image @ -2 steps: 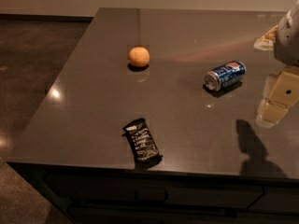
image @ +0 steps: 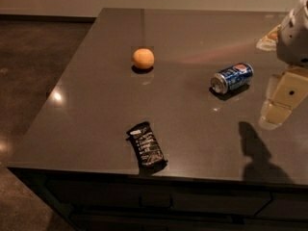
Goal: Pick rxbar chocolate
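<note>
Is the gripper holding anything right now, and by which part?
Nothing. The gripper hangs over the right of the table, apart from the rxbar chocolate lying near its front edge.

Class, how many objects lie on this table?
3: orange fruit at back, blue can at right, rxbar chocolate near front edge. Gripper at far right; its arm may hide more.

A dark, glossy table top was seen, with three things laid on it well apart. The rxbar chocolate was laid flat near the front edge. An orange was set farther back, and a blue Pepsi can was laid on its side to the right. The gripper was held above the table's right side, near the can.
</note>
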Robot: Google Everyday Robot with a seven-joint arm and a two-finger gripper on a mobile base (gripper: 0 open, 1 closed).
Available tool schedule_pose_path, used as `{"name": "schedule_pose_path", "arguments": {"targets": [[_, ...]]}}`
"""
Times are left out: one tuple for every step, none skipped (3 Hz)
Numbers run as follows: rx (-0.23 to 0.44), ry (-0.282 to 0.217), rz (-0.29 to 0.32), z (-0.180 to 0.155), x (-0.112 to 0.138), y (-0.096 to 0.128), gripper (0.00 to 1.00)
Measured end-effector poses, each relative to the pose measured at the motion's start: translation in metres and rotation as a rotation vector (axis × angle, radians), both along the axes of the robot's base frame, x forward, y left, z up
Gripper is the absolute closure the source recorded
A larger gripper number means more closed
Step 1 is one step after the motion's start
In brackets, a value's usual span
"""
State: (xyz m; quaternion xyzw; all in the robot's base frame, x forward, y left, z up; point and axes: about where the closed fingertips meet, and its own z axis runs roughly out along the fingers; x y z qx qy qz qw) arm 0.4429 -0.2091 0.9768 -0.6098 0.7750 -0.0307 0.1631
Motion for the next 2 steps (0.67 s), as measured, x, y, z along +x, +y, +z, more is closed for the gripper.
{"name": "schedule_pose_path", "arguments": {"targets": [[0.02,0.009,0.093,-0.009,0.007,0.029,0.0],[0.036,0.03,0.239,-0.027,0.011,0.071,0.0]]}}
